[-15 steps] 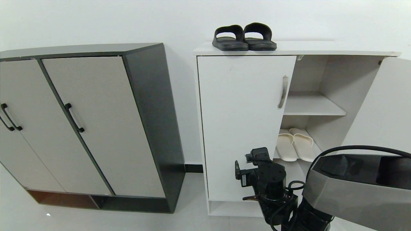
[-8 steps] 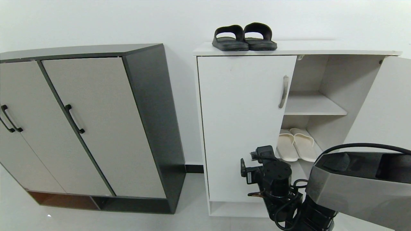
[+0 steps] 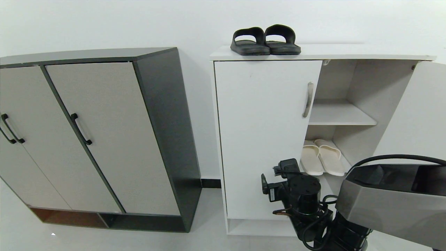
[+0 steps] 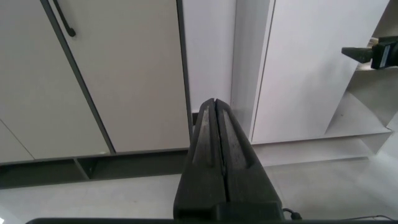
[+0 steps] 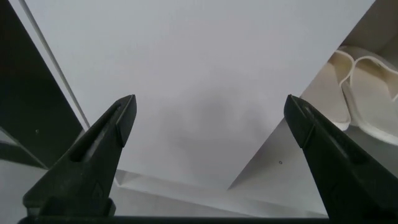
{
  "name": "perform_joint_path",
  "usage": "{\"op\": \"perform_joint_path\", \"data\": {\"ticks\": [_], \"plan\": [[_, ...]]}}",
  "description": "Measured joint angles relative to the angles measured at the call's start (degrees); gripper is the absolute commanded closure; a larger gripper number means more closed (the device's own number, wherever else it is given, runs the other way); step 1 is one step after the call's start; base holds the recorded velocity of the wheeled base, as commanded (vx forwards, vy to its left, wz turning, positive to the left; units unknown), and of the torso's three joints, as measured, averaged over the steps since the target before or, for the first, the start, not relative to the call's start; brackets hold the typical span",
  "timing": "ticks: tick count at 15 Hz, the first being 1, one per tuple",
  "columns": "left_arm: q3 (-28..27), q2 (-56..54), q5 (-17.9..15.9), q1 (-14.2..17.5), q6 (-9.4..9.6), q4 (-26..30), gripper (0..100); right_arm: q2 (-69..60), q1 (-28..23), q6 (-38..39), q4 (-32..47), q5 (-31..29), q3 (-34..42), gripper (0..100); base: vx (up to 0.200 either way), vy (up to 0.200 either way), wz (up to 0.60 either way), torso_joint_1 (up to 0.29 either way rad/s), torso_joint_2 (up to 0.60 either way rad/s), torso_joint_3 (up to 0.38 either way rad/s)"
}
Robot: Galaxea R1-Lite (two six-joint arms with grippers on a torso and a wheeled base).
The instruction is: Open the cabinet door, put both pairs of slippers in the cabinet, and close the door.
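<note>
A black pair of slippers (image 3: 264, 40) sits on top of the white cabinet (image 3: 261, 139). The cabinet's right door (image 3: 418, 115) stands wide open and its left door is closed. A white pair of slippers (image 3: 322, 157) lies side by side on the lower shelf inside. My right gripper (image 5: 210, 106) is open and empty, low in front of the closed left door, with the white slippers (image 5: 364, 87) off to one side. My left gripper (image 4: 214, 106) is shut on nothing and faces the gap between the two cabinets near the floor.
A dark cabinet (image 3: 104, 132) with three closed grey doors and black handles stands left of the white one. The upper shelf (image 3: 339, 113) inside the white cabinet is bare. The light floor (image 3: 209, 240) lies in front of both cabinets.
My right arm has drifted slightly to the right in front of the white cabinet. The slippers and doors have not moved.
</note>
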Motion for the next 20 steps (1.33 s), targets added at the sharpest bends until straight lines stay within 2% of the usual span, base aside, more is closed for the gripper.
{"op": "perform_joint_path", "data": {"ticks": [7,12,20], "plan": [[0.0,0.0,0.0,0.0,0.02,0.04,100,-0.02,0.0,-0.3,-0.73,-0.06,0.16,0,0.0,0.0,0.0,0.002,-0.03,-0.028],[-0.02,-0.02,0.02,0.0,0.02,-0.05,100,-0.02,0.02,-0.63,-1.04,-0.11,0.09,0,0.0,0.0,0.0,0.035,-0.37,-0.333],[0.0,-0.02,0.0,0.0,0.02,0.04,100,0.3,-0.02,-0.66,-0.77,-0.09,0.11,0,0.0,0.0,0.0,0.129,-0.46,-0.34]]}}
